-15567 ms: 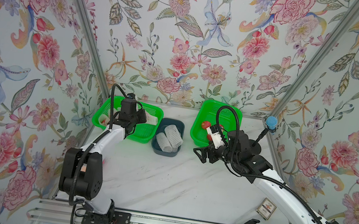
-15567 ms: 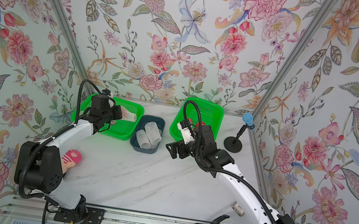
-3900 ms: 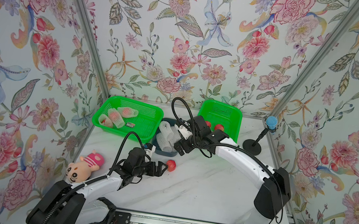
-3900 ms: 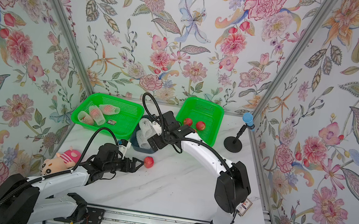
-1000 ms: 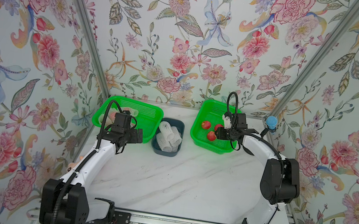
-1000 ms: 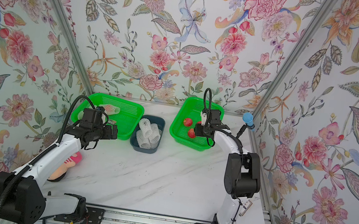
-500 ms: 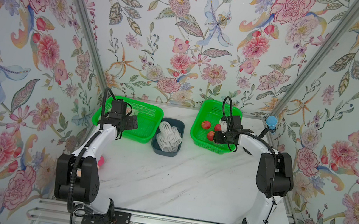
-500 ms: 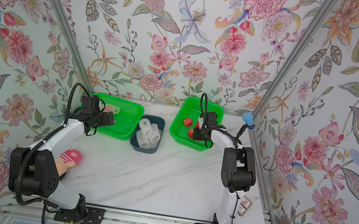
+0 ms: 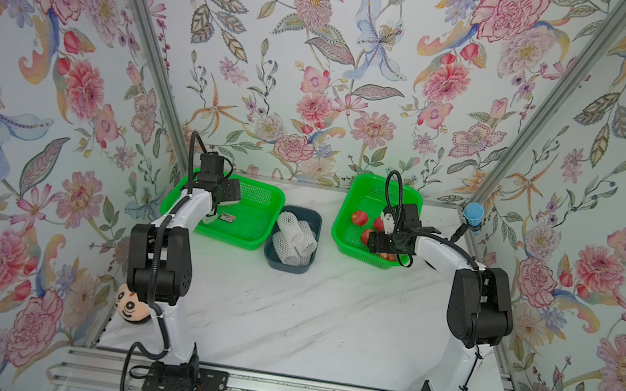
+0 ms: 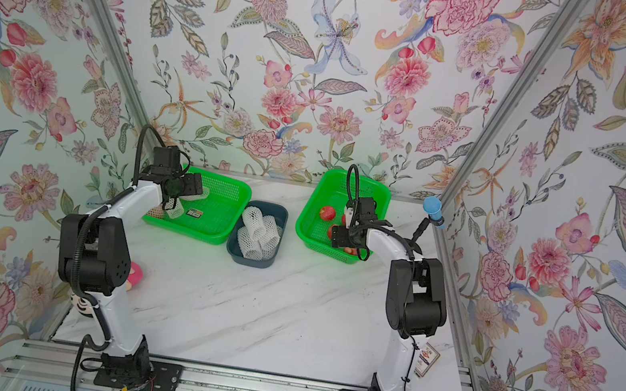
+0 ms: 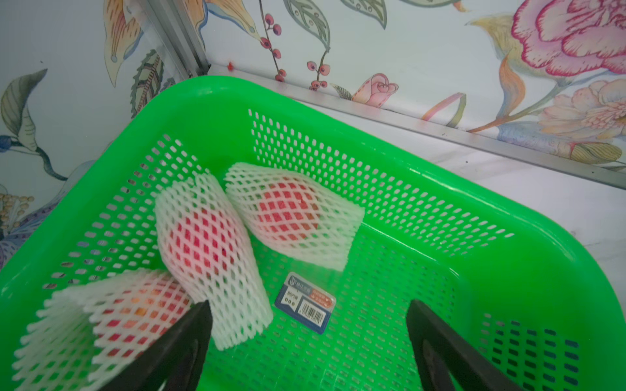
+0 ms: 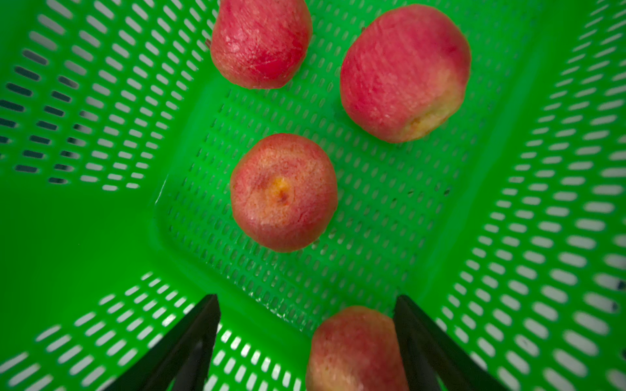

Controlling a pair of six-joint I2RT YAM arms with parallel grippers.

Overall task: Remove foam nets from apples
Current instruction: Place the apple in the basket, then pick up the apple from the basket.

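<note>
Three apples (image 11: 206,237) sleeved in white diamond-mesh foam nets (image 11: 291,213) lie in the left green basket (image 11: 220,98). Four bare red-yellow ones are in the right green basket (image 12: 84,237). Empty nets are piled in the blue bin (image 9: 286,267) between the baskets. Left gripper (image 11: 307,304) is angled down over the netted ones, jaws wide, gripping nothing. Right gripper (image 12: 306,298) is spread wide, with one bare apple loose between its fingers.

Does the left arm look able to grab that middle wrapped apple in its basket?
Probably yes: the left tool hangs open close to the middle netted apple, and nothing lies over it.
</note>
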